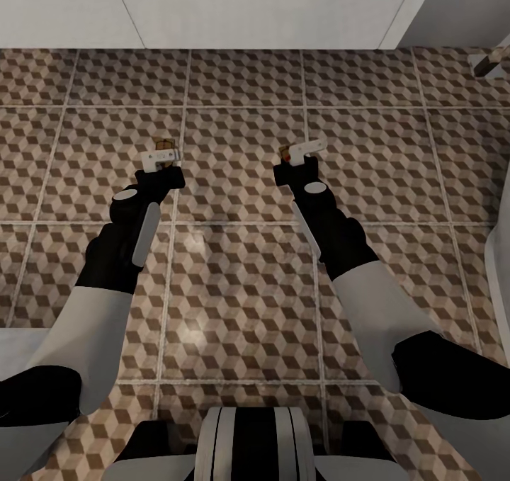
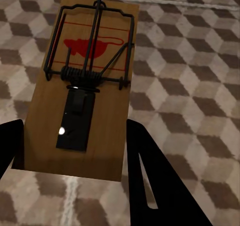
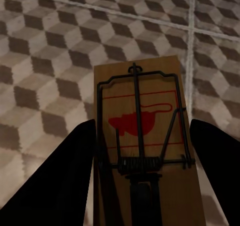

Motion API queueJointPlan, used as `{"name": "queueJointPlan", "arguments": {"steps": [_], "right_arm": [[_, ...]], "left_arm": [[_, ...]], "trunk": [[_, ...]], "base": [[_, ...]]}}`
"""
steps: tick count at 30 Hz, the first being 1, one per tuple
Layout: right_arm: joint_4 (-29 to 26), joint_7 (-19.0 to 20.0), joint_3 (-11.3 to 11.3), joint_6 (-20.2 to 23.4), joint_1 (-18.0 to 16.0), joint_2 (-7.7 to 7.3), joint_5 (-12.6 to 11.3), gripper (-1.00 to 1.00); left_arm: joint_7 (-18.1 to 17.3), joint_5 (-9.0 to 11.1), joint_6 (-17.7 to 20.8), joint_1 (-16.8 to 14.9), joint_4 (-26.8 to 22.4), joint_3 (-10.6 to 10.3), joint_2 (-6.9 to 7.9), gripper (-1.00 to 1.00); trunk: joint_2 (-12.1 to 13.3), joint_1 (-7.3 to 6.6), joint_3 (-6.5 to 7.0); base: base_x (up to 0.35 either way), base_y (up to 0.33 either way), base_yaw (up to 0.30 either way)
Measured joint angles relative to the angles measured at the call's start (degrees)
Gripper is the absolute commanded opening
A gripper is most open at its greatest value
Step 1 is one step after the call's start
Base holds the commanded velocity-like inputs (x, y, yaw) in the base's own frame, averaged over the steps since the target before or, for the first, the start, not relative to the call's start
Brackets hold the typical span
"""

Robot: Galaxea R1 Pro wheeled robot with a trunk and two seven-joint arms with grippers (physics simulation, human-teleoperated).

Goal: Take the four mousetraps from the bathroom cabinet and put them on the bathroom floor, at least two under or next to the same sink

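Both arms reach out over the bathroom floor (image 1: 241, 268), tiled in a brown and cream cube pattern. My left gripper (image 1: 161, 158) is shut on a tan mousetrap (image 1: 164, 144); in the left wrist view the board (image 2: 82, 86), with dark wire and a red mouse mark, sits between the black fingers (image 2: 155, 186). My right gripper (image 1: 301, 152) is shut on a second mousetrap (image 1: 285, 153), seen in the right wrist view as a board (image 3: 142, 136) clamped between its fingers (image 3: 60, 186). Both traps hang above the tiles. The sink basin is out of view.
A white panelled surface (image 1: 248, 6) runs along the far edge of the floor. A white rounded object (image 1: 501, 254) stands at the right edge, and a small pale fitting (image 1: 489, 63) shows at the far right. Bare tiles lie between and ahead of the grippers.
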Motion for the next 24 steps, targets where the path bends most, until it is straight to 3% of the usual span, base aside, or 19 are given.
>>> {"name": "queueJointPlan", "arguments": {"steps": [18, 24], "right_arm": [[-0.46, -0.04, 0.00, 0.00, 0.00, 0.00, 0.07, -1.00], [-0.46, -0.07, 0.00, 0.00, 0.00, 0.00, 0.07, -1.00]], "left_arm": [[0.00, -0.03, 0.02, 0.07, -0.10, -0.88, 0.00, -1.00], [0.00, -0.06, 0.04, 0.09, -0.09, -1.06, 0.00, -1.00]], "trunk": [[-0.04, 0.07, 0.00], [-0.04, 0.05, 0.00]], "base": [[0.004, 0.000, 0.000], [0.208, 0.000, 0.000]]}}
